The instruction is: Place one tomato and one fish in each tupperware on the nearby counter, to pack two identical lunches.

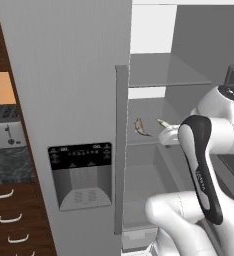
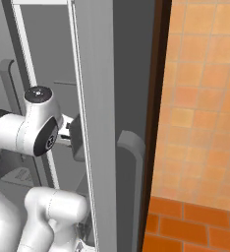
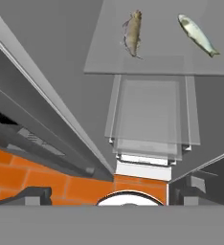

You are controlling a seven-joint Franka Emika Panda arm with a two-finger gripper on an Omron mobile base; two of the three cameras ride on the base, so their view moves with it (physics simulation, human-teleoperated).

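Note:
Two fish lie on a glass shelf inside the open fridge: a brownish-grey fish on the left and a silvery fish to its right. From the left base view the same two fish lie just beyond my hand. My gripper is open and empty, its fingertips wide apart, back from the shelf and apart from both fish. The black counter shows at the far left. The tomato and the tupperware are out of view.
The fridge's shut left door with its dispenser panel stands between the counter and the open compartment. The opened right door stands close beside my arm. Clear drawers sit below the fish shelf. A steel toaster rests on the counter.

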